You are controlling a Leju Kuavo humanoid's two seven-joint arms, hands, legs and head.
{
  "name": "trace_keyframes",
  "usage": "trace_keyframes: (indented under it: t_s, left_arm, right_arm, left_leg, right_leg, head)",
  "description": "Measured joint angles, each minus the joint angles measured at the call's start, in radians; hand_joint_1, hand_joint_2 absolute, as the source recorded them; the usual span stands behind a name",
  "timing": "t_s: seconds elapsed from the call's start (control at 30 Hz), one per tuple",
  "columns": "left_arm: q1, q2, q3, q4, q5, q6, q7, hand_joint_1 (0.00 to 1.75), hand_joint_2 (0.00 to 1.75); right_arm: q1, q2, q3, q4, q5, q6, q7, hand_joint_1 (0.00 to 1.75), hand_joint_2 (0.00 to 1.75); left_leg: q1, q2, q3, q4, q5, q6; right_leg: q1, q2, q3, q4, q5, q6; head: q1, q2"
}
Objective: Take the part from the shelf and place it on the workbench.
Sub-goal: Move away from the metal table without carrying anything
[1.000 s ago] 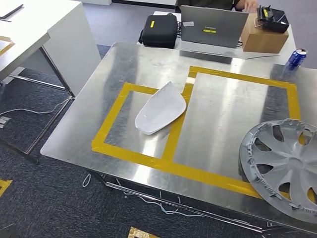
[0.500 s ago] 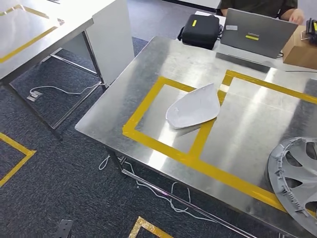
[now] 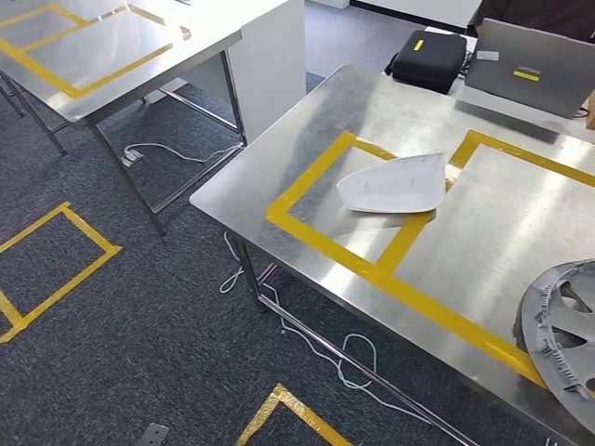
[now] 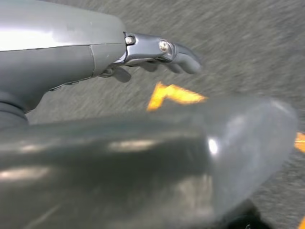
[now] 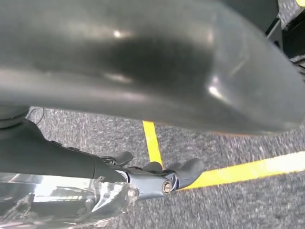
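My head view has turned to the left, so the whole scene has shifted to the right in the picture; the things themselves did not move. The bench [image 3: 309,139] now sits more to the right, and the hubcap [image 3: 561,339] is cut by the right edge. A second bench [image 3: 105,65] with yellow tape and a taped square on the floor [image 3: 52,265] have come into view on the left. The cardboard box and the can have left the picture.
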Motion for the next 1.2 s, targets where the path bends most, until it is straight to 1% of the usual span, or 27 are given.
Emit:
trace_keyframes:
  t_s: [0.03,0.07,0.1,0.13,0.17,0.23,0.3,0.33,0.4,0.43,0.47,0.53,0.57,0.6,0.63,0.67,0.73,0.8,0.83,0.9,0.93,0.97,1.0,1.07,1.1,1.17,1.2]
  left_arm:
    - [-0.002,0.000,-0.004,0.000,-0.005,0.002,0.001,0.00,0.00]
    - [-0.003,0.000,-0.008,0.000,-0.009,0.004,0.001,0.00,0.00]
    - [-0.004,-0.001,-0.011,0.000,-0.011,0.006,0.001,0.00,0.00]
    - [-0.004,-0.001,-0.013,0.000,-0.011,0.008,0.002,0.00,0.00]
    - [-0.004,-0.001,-0.014,0.000,-0.010,0.008,0.002,0.00,0.00]
    - [-0.006,-0.003,-0.014,0.000,-0.008,0.008,0.003,0.00,0.00]
    - [-0.013,-0.005,-0.015,0.000,-0.007,0.008,0.003,0.00,0.00]
    - [-0.015,-0.005,-0.015,0.000,-0.006,0.006,0.004,0.00,0.00]
    - [-0.010,-0.003,-0.017,0.002,-0.009,-0.007,0.006,0.00,0.00]
    - [-0.004,-0.001,-0.018,0.003,-0.013,-0.019,0.009,0.00,0.00]
    - [-0.001,0.001,-0.019,0.004,-0.017,-0.034,0.011,0.00,0.00]
    - [0.000,0.003,-0.022,0.005,-0.026,-0.071,0.014,0.00,0.00]
    - [-0.002,0.003,-0.024,0.005,-0.030,-0.089,0.017,0.00,0.00]
    - [-0.002,0.002,-0.027,0.005,-0.034,-0.104,0.019,0.00,0.00]
    - [-0.001,0.001,-0.029,0.005,-0.037,-0.114,0.022,0.00,0.00]
    - [0.000,0.000,-0.031,0.005,-0.040,-0.121,0.025,0.00,0.00]
    - [0.001,-0.001,-0.033,0.005,-0.042,-0.128,0.028,0.00,0.00]
    - [-0.001,0.000,-0.033,0.006,-0.046,-0.136,0.030,0.00,0.00]
    - [0.000,0.000,-0.033,0.006,-0.049,-0.140,0.032,0.00,0.00]
    - [0.004,0.004,-0.033,0.006,-0.053,-0.147,0.035,0.00,0.00]
    - [0.006,0.005,-0.033,0.007,-0.054,-0.150,0.037,0.00,0.00]
    - [0.008,0.005,-0.034,0.007,-0.055,-0.151,0.040,0.00,0.00]
    - [0.008,0.006,-0.034,0.007,-0.057,-0.153,0.041,0.00,0.00]
    - [0.006,0.004,-0.035,0.007,-0.060,-0.155,0.041,0.00,0.00]
    - [0.005,0.004,-0.035,0.007,-0.061,-0.157,0.038,0.00,0.00]
    - [0.006,0.004,-0.037,0.007,-0.065,-0.159,0.031,0.00,0.00]
    - [0.007,0.004,-0.038,0.007,-0.069,-0.160,0.028,0.00,0.00]
  right_arm:
    - [0.002,-0.001,0.000,0.000,-0.002,-0.001,0.000,0.00,0.00]
    - [0.003,-0.002,0.000,0.000,-0.003,-0.002,0.000,0.00,0.00]
    - [0.004,-0.003,0.000,0.000,-0.005,-0.004,0.000,0.00,0.00]
    - [0.004,-0.004,0.000,0.000,-0.005,-0.005,-0.002,0.00,0.00]
    - [0.004,-0.004,0.000,0.000,-0.006,-0.005,-0.003,0.00,0.00]
    - [0.002,-0.006,0.000,0.000,-0.006,-0.005,-0.005,0.00,0.00]
    - [0.001,-0.008,0.000,-0.001,-0.006,-0.006,-0.006,0.00,0.00]
    - [0.001,-0.008,0.000,-0.002,-0.006,-0.006,-0.007,0.00,0.00]
    - [-0.001,-0.008,-0.001,-0.001,-0.005,-0.006,-0.010,0.00,0.00]
    - [0.000,-0.007,-0.001,-0.001,-0.005,-0.005,-0.012,0.00,0.00]
    - [0.003,-0.007,-0.001,-0.001,-0.005,-0.003,-0.013,0.00,0.00]
    - [0.009,-0.007,-0.001,-0.001,-0.002,0.001,-0.015,0.00,0.00]
    - [0.010,-0.007,-0.001,-0.001,0.000,0.003,-0.016,0.00,0.00]
    - [0.009,-0.007,-0.001,-0.001,0.001,0.004,-0.016,0.00,0.00]
    - [0.007,-0.007,-0.001,-0.001,0.002,0.004,-0.017,0.00,0.00]
    - [0.006,-0.007,-0.001,-0.001,0.003,0.004,-0.017,0.00,0.00]
    - [0.003,-0.008,-0.001,-0.001,0.004,0.005,-0.017,0.00,0.00]
    - [0.002,-0.009,-0.001,-0.001,0.006,0.005,-0.017,0.00,0.00]
    - [0.000,-0.010,-0.001,-0.001,0.007,0.005,-0.018,0.00,0.00]
    - [-0.001,-0.009,-0.001,-0.001,0.009,0.007,-0.018,0.00,0.00]
    - [-0.002,-0.009,-0.002,-0.001,0.009,0.007,-0.018,0.00,0.00]
    - [-0.002,-0.008,-0.002,-0.001,0.010,0.008,-0.018,0.00,0.00]
    - [-0.001,-0.008,-0.002,-0.001,0.010,0.008,-0.019,0.00,0.00]
    - [0.002,-0.008,-0.003,-0.001,0.011,0.008,-0.019,0.00,0.00]
    - [0.003,-0.008,-0.003,-0.001,0.011,0.008,-0.019,0.00,0.00]
    - [0.004,-0.009,-0.003,-0.001,0.010,0.008,-0.019,0.00,0.00]
    - [0.004,-0.009,-0.003,-0.001,0.010,0.008,-0.020,0.00,0.00]
  left_leg:
    - [0.003,0.018,-0.018,0.075,-0.056,-0.004]
    - [0.008,0.027,-0.030,0.146,-0.090,-0.008]
    - [0.013,0.031,-0.029,0.197,-0.097,-0.012]
    - [0.019,0.035,-0.014,0.216,-0.082,-0.017]
    - [0.025,0.040,0.021,0.197,-0.056,-0.021]
    - [0.034,0.079,0.145,0.065,-0.032,-0.029]
    - [0.032,0.116,0.254,-0.084,-0.056,-0.023]
    - [0.026,0.119,0.276,-0.124,-0.067,-0.015]
    - [0.016,0.102,0.260,-0.139,-0.063,0.008]
    - [0.013,0.093,0.249,-0.139,-0.053,0.020]
    - [0.011,0.084,0.237,-0.139,-0.041,0.031]
    - [0.005,0.059,0.208,-0.138,-0.015,0.046]
    - [0.000,0.045,0.191,-0.138,-0.001,0.051]
    - [-0.005,0.032,0.173,-0.136,0.013,0.054]
    - [-0.010,0.019,0.155,-0.134,0.027,0.056]
    - [-0.013,0.006,0.137,-0.132,0.040,0.057]
    - [-0.017,-0.021,0.105,-0.126,0.065,0.056]
    - [-0.019,-0.043,0.086,-0.123,0.089,0.052]
    - [-0.019,-0.053,0.082,-0.123,0.100,0.048]
    - [-0.018,-0.071,0.073,-0.126,0.118,0.038]
    - [-0.018,-0.065,0.064,-0.119,0.106,0.032]
    - [-0.017,-0.048,0.053,-0.096,0.072,0.026]
    - [-0.014,-0.023,0.037,-0.052,0.019,0.019]
    - [-0.002,0.020,0.003,0.085,-0.086,0.002]
    - [0.007,0.029,-0.007,0.148,-0.101,-0.007]
    - [0.025,0.037,0.010,0.195,-0.056,-0.025]
    - [0.034,0.045,0.045,0.166,-0.023,-0.034]
  right_leg:
    - [0.002,-0.018,-0.014,0.000,0.013,-0.001]
    - [0.002,-0.037,-0.029,0.001,0.025,0.000]
    - [0.003,-0.056,-0.045,0.001,0.037,0.002]
    - [0.002,-0.074,-0.061,0.002,0.048,0.004]
    - [0.001,-0.089,-0.075,0.002,0.058,0.009]
    - [0.002,-0.113,-0.093,0.003,0.076,0.021]
    - [0.002,-0.136,-0.104,0.007,0.093,0.036]
    - [-0.001,-0.148,-0.109,0.008,0.102,0.044]
    - [-0.012,-0.159,-0.118,0.011,0.113,0.058]
    - [-0.016,-0.142,-0.125,0.023,0.094,0.063]
    - [-0.019,-0.115,-0.136,0.054,0.056,0.065]
    - [-0.014,-0.053,-0.168,0.175,-0.050,0.061]
    - [-0.008,-0.038,-0.181,0.241,-0.087,0.056]
    - [-0.001,-0.031,-0.184,0.288,-0.100,0.049]
    - [0.006,-0.028,-0.171,0.302,-0.089,0.040]
    - [0.015,-0.023,-0.140,0.279,-0.061,0.030]
    - [0.030,0.009,-0.037,0.146,-0.019,0.007]
    - [0.033,0.048,0.049,0.011,-0.028,-0.005]
    - [0.034,0.055,0.065,-0.021,-0.037,-0.008]
    - [0.032,0.034,0.055,-0.030,-0.024,-0.012]
    - [0.030,0.021,0.046,-0.032,-0.014,-0.018]
    - [0.027,0.007,0.036,-0.035,-0.001,-0.023]
    - [0.025,-0.008,0.023,-0.037,0.013,-0.025]
    - [0.025,-0.038,-0.003,-0.037,0.036,-0.023]
    - [0.024,-0.055,-0.017,-0.036,0.046,-0.018]
    - [0.019,-0.086,-0.046,-0.032,0.062,-0.008]
    - [0.016,-0.100,-0.059,-0.028,0.069,-0.001]
  head:
    - [-0.003,0.000]
    - [-0.003,0.000]
    - [-0.004,0.000]
    - [-0.004,0.000]
    - [-0.004,0.000]
    - [-0.005,0.000]
    - [-0.006,0.000]
    - [-0.006,0.000]
    - [-0.004,0.000]
    - [-0.003,0.000]
    - [-0.002,0.000]
    - [0.000,0.000]
    - [0.001,0.000]
    - [0.001,0.000]
    - [0.001,0.000]
    - [0.001,0.000]
    - [0.001,0.000]
    - [0.000,0.000]
    - [0.002,0.000]
    - [0.007,0.000]
    - [0.006,0.000]
    - [0.000,0.000]
    - [-0.004,0.000]
    - [-0.010,0.000]
    - [-0.010,0.000]
    - [-0.010,0.000]
    - [-0.011,0.000]
